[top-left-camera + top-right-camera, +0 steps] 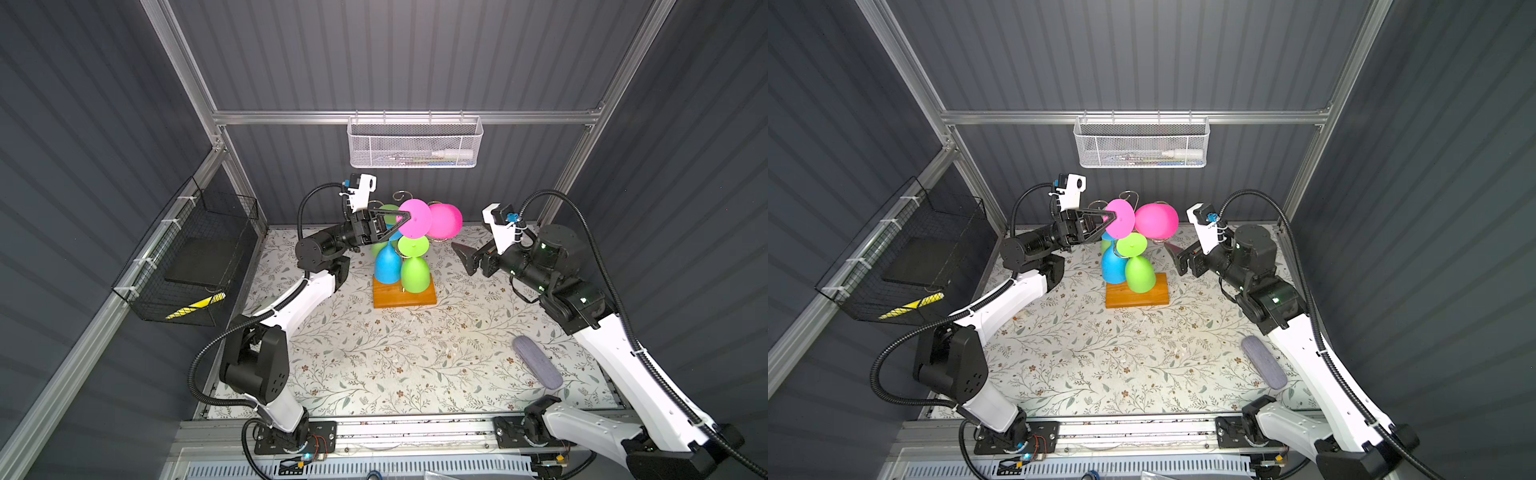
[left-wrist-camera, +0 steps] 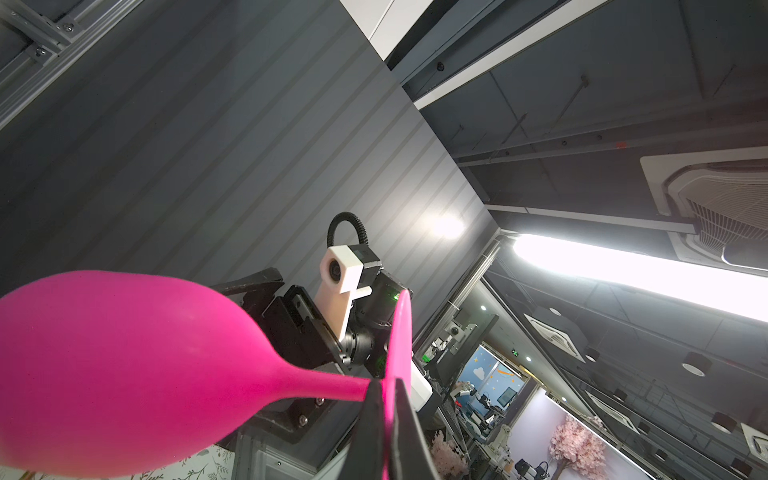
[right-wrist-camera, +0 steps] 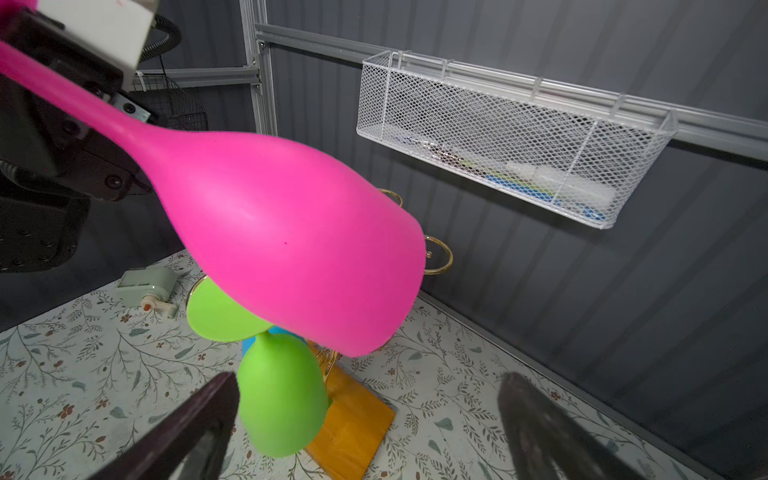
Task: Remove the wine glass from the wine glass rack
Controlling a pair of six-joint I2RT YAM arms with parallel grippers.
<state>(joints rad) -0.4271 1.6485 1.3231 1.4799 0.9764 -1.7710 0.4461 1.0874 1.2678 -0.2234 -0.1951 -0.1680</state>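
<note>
The left gripper point(image 1: 405, 217) is clamped tight on the foot rim of the pink wine glass point(image 1: 445, 220), holding it sideways above the wine glass rack point(image 1: 405, 298). I cannot tell whether it touches the wire scrolls. Hanging green glasses point(image 1: 413, 274) and a blue glass point(image 1: 387, 266) hide the post. The right gripper point(image 1: 467, 259) gapes wide and empty near the bowl. Open tabletop point(image 1: 395, 365) lies in front.

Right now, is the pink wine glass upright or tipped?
Tipped on its side: the pink wine glass has its stem about level, and the left gripper is shut on its foot.

Pink wine glass point(image 1: 446, 220) — floral tablecloth point(image 1: 374, 353).
</note>
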